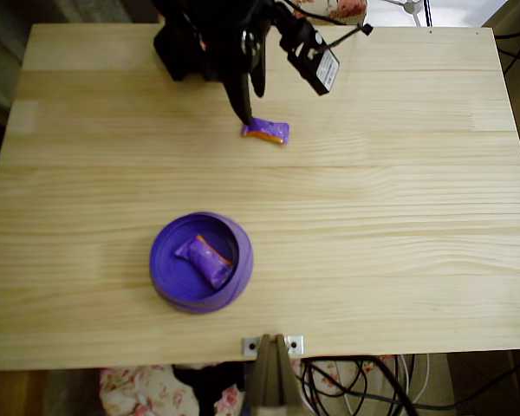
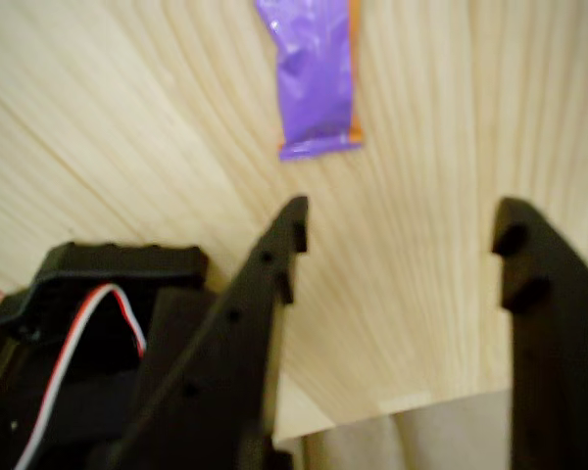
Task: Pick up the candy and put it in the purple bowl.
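Black gripper [image 2: 402,235] fingers fill the bottom of the wrist view, spread wide with nothing between them, above the wooden table [image 1: 399,217]. Just beyond their tips lies the candy [image 2: 316,78], flat on the wood near the table's far edge. Well apart, nearer the front edge, the purple bowl [image 1: 169,276] holds 1 other candy [image 1: 206,260].
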Controlling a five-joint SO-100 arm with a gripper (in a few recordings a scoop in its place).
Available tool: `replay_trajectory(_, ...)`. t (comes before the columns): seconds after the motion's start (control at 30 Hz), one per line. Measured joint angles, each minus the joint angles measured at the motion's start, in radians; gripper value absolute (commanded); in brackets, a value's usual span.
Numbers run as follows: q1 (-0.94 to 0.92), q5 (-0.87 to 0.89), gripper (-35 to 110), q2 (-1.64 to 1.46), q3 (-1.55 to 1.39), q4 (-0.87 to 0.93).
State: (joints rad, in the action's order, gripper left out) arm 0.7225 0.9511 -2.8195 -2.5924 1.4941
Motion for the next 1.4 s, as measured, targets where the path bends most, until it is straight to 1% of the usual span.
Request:
replay_trajectory(0.13, -0.008, -0.005, 36, -0.038, -0.084, -0.025)
replay_trajectory(0.2, -0.006, -0.015, 44, -0.043, -0.115, -0.041)
replay_trajectory(0.3, -0.009, -0.035, 50, -0.044, -0.133, -0.061)
replay_trajectory(0.6, 0.014, -0.04, 50, -0.025, -0.181, -0.115)
replay_trajectory(1.0, 0.143, 0.005, 50, 0.008, -0.184, -0.112)
replay_trajectory(1.2, 0.196, 0.035, 50, 0.08, -0.184, -0.15)
replay_trajectory(1.4, 0.176, 0.028, 50, 0.17, -0.184, -0.21)
